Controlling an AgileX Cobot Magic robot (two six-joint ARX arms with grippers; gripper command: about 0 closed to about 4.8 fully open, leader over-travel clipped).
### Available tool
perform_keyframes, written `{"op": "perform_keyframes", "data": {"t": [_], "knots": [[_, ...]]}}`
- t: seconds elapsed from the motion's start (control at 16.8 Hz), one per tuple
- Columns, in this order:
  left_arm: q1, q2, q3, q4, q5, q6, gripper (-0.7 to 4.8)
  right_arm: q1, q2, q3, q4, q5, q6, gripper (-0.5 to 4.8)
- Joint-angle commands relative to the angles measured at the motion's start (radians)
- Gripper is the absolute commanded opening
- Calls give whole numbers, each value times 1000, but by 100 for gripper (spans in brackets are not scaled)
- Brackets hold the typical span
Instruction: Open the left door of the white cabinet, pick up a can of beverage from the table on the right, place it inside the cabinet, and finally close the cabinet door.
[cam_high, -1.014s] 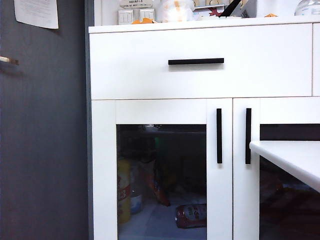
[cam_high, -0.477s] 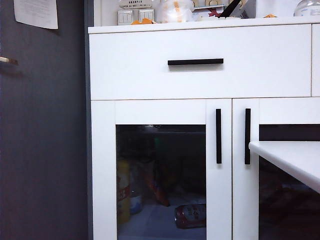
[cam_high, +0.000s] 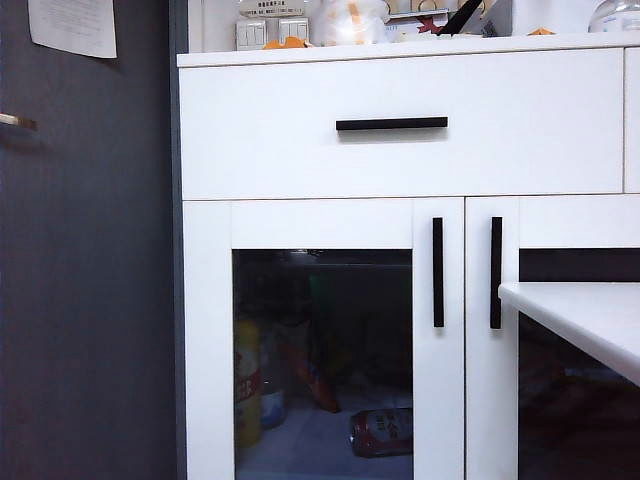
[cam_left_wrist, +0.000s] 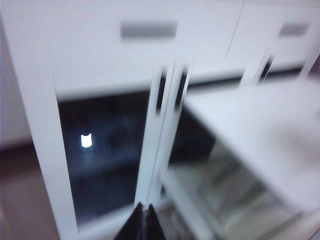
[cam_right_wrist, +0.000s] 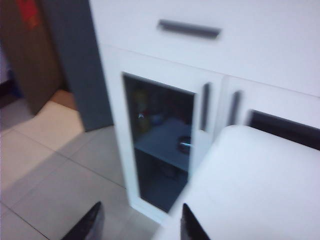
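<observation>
Kitchen corner: white cabinet (cam_high: 400, 125) filling view, left door (cam_high: 322, 340) sitting shut.
Can of beverage (cam_high: 382, 432): lying sideways behind glass.
Left gripper (cam_left_wrist: 144, 224): clenched, empty, door at twelve o'clock.
Right gripper (cam_right_wrist: 141, 224): released, empty, hovering beside table (cam_right_wrist: 260, 185).

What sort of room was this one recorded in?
Probably a home kitchen or pantry corner: a white cabinet with glass doors holding a can of beverage and bottles, clutter on top, a tiled floor, and a table alongside.
</observation>
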Motion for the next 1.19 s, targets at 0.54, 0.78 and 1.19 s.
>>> {"op": "perform_keyframes", "data": {"t": [0.54,0.78,1.19], "knots": [[-1,3,-598,520,-62,-144,-6,0,0,-533,518,48,26,-4],[-1,3,-598,520,-59,-144,-6,0,0,-550,478,201,25,0],[18,-75,-638,520,-50,-144,-6,-4,-29,-560,480,199,25,0]]}}
